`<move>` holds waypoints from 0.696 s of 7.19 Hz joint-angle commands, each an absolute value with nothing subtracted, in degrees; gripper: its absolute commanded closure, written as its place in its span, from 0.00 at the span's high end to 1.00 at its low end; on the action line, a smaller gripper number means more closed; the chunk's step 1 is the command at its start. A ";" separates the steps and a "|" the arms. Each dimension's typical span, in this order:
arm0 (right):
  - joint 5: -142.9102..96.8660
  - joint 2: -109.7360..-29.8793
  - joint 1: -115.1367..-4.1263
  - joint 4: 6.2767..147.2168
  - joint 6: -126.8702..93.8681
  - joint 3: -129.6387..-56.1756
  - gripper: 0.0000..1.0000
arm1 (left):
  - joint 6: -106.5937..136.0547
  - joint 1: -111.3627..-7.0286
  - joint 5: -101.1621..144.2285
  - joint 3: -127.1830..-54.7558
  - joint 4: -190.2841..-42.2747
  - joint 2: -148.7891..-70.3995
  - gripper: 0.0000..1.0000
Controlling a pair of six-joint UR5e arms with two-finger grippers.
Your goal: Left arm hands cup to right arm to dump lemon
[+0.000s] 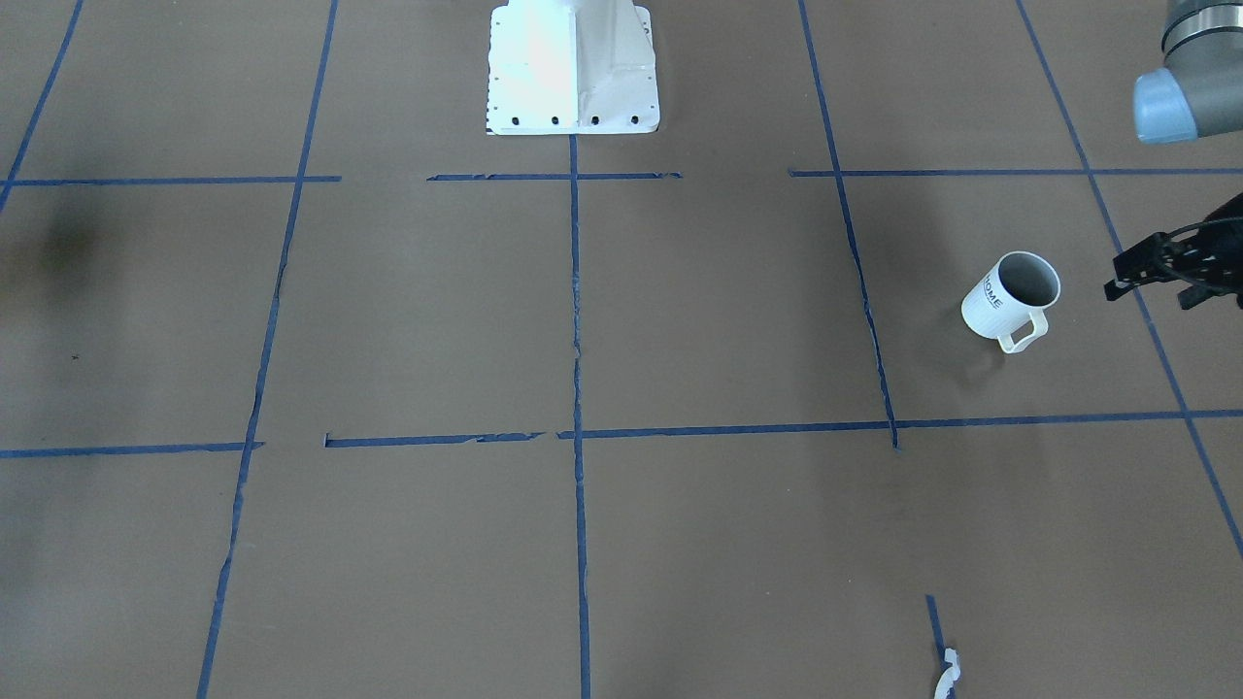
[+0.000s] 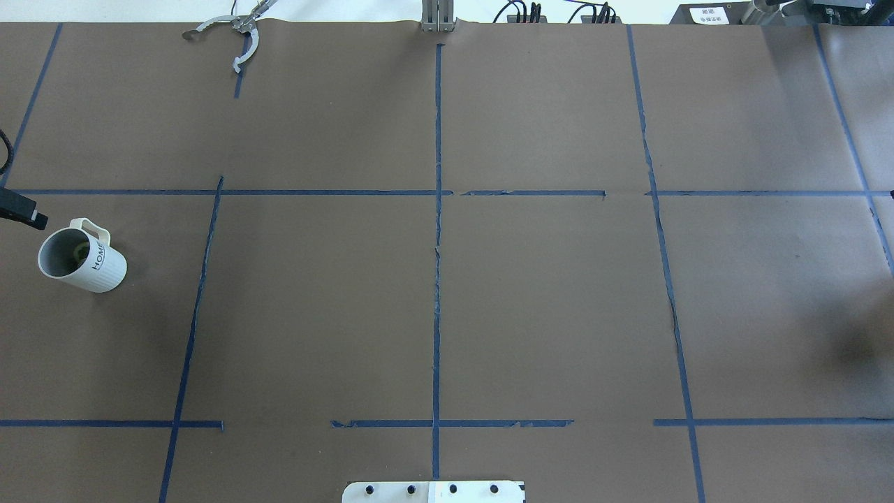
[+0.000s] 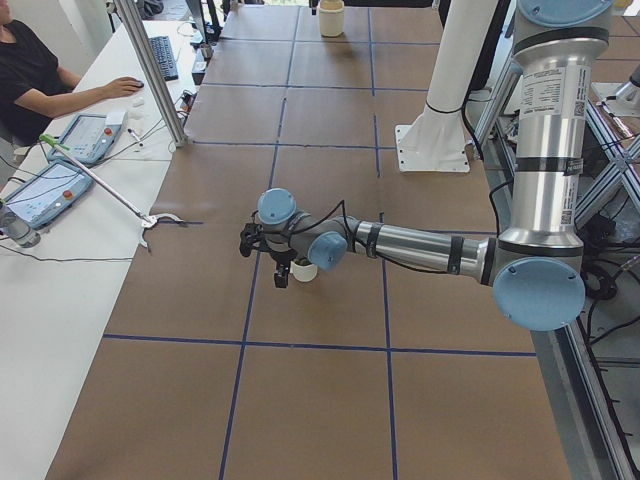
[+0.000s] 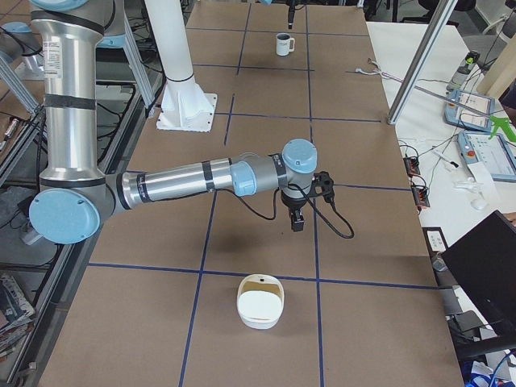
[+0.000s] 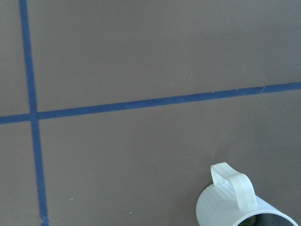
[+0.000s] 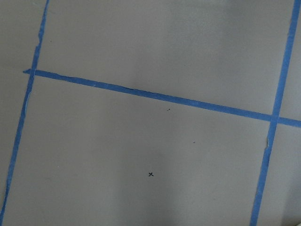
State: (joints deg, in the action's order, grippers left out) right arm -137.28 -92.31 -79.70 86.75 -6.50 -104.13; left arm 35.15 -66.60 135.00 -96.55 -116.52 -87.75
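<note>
The white ribbed cup [image 1: 1010,296] with "HOME" lettering stands upright on the brown table, handle toward the operators' side. It also shows in the overhead view [image 2: 80,255], where the yellow-green lemon [image 2: 75,254] shows dimly inside it. My left gripper [image 1: 1151,291] hangs beside the cup, apart from it, mostly cut off by the view's edge; its jaws look open and empty. The left wrist view shows the cup's handle, side and part of its rim [image 5: 235,193]. My right gripper [image 4: 297,216] points down over the table's other end, far from the cup; it is open.
The white pedestal base [image 1: 573,68] stands at the robot's side of the table. A grey reach tool [image 2: 234,35] lies at the far edge. A cream container [image 4: 260,302] sits at the right end. Blue tape lines [image 2: 436,209] cross the table. An operator [image 3: 30,70] sits at a desk.
</note>
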 commanded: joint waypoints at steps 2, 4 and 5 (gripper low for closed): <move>-137.46 -92.46 -79.72 86.75 -6.59 -104.06 1.00 | 41.57 -61.30 133.87 -98.53 -120.41 -84.46 1.00; -137.46 -92.46 -79.63 86.75 -6.50 -103.71 1.00 | 44.54 -57.32 130.35 -98.17 -120.50 -84.73 1.00; -137.46 -92.46 -79.63 86.75 -6.50 -103.62 1.00 | 44.65 -56.78 130.25 -98.00 -120.59 -84.55 0.91</move>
State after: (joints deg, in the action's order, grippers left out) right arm -137.46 -92.45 -79.64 86.75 -6.51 -103.73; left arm 43.75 -58.12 130.90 -98.18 -120.47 -84.66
